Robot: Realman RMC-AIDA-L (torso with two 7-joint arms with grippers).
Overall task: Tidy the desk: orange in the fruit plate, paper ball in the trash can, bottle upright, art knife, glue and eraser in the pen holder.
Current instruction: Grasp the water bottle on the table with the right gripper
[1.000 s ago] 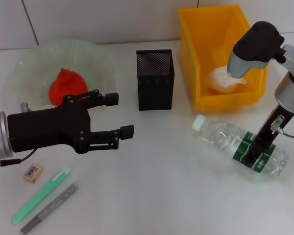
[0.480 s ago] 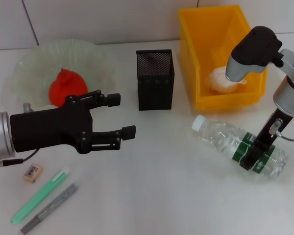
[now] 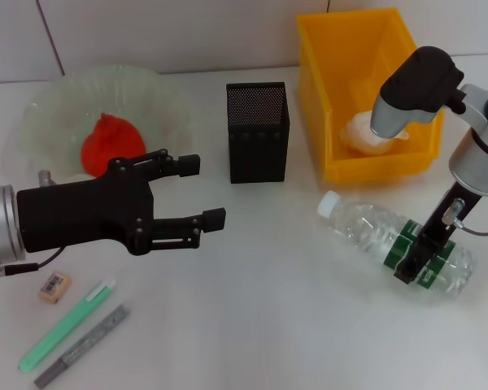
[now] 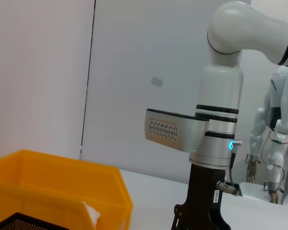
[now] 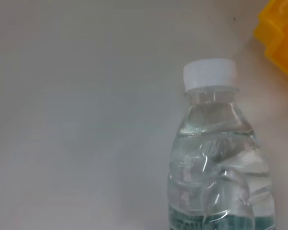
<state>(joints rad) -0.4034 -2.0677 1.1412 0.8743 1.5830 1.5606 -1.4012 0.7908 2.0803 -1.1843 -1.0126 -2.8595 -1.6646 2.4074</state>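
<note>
Clear glossy plastic bottle [image 3: 394,242] with smooth white cap [image 5: 210,73]; black perforated mesh pen holder [image 3: 257,131]; glossy yellow plastic bin [image 3: 366,89]; crumpled paper ball [image 3: 368,133]; translucent ribbed plate [image 3: 65,114]

A black left gripper [image 3: 203,193] is joined to a silver cuff. The white-and-grey right arm [image 3: 480,146] is marked by a blue light.

I see the clear bottle [image 3: 394,244] lying on its side at 4 o'clock, white cap pointing toward 10, green label band mid-body.
</note>
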